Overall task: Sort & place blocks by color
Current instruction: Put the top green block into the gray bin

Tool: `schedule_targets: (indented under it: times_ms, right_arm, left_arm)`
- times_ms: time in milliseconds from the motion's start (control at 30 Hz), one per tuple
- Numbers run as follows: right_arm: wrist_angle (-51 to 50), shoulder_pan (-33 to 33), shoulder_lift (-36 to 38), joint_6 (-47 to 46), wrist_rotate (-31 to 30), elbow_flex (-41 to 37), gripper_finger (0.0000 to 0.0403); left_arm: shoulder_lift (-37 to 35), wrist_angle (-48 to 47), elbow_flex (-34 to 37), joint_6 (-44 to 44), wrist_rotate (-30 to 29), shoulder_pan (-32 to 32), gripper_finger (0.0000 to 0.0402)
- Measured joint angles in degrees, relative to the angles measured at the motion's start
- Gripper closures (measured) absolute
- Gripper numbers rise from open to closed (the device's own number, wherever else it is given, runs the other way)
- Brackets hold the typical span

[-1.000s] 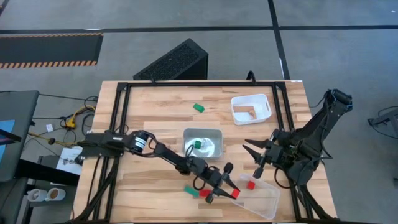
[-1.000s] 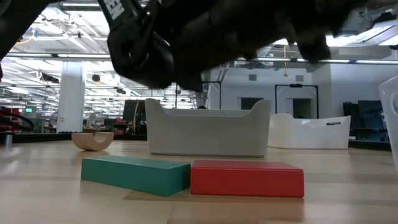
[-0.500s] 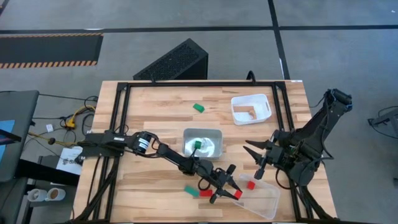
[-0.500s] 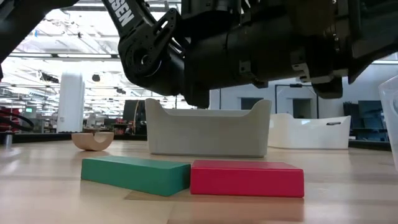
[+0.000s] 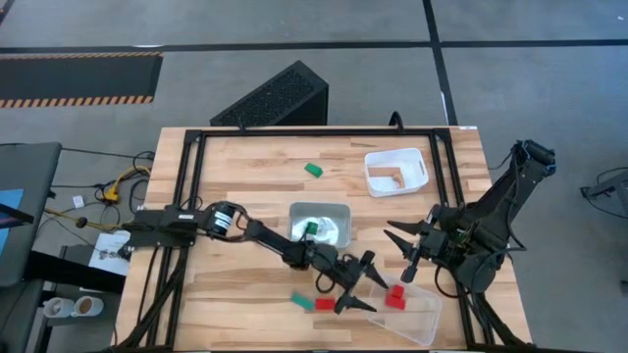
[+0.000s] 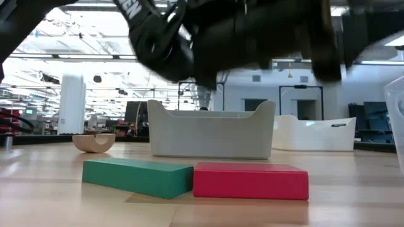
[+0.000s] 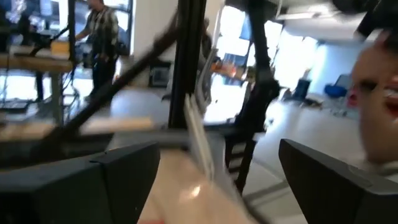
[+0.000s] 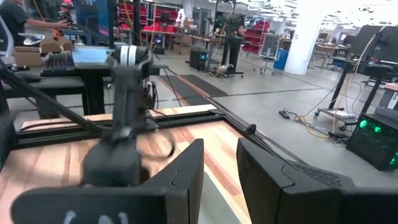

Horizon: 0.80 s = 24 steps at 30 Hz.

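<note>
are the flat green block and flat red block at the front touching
Touching. The low view shows the green block meeting the red block with no gap.

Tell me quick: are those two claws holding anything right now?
Left gripper: fingers open, holding nothing, at the clear tray's edge near the red blocks.
Right gripper: off to the side, holding nothing; partly open.
</note>
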State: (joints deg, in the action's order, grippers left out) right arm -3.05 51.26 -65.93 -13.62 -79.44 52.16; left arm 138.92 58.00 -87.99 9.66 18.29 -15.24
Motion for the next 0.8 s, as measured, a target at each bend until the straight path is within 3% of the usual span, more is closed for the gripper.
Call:
schedule_targets:
  times_ms: [67,167,333,467,633,800]
  right_arm:
    - [0.0,0.3,0.0,0.0,0.0,0.0,0.0285]
    - [-0.1,1.0,0.0,0.6,0.0,0.0,0.0285]
    - [-0.2,1.6,0.0,2.1,-0.2,0.0,0.0285]
    - [-0.9,1.6,0.0,2.3,-1.2,0.0,0.0285]
    - [-1.1,1.5,0.0,2.2,-3.0,0.0,0.0285]
    - [-1.0,1.5,0.0,2.0,-3.0,0.0,0.0285]
  left_arm:
    - [-3.6,-3.7,0.0,1.3,3.0,1.1,0.0089]
    - [-10.2,-17.1,0.0,0.1,6.4,2.7,0.0102]
    - [-21.2,-38.6,0.1,-11.3,1.5,3.2,0.0142]
    - [-26.6,-43.5,0.1,-16.9,-0.2,1.5,0.0182]
    - [-30.0,-52.3,0.1,-21.1,-8.0,-0.8,0.0230]
    - [-30.3,-53.3,1.7,-21.3,-8.0,-1.5,0.0266]
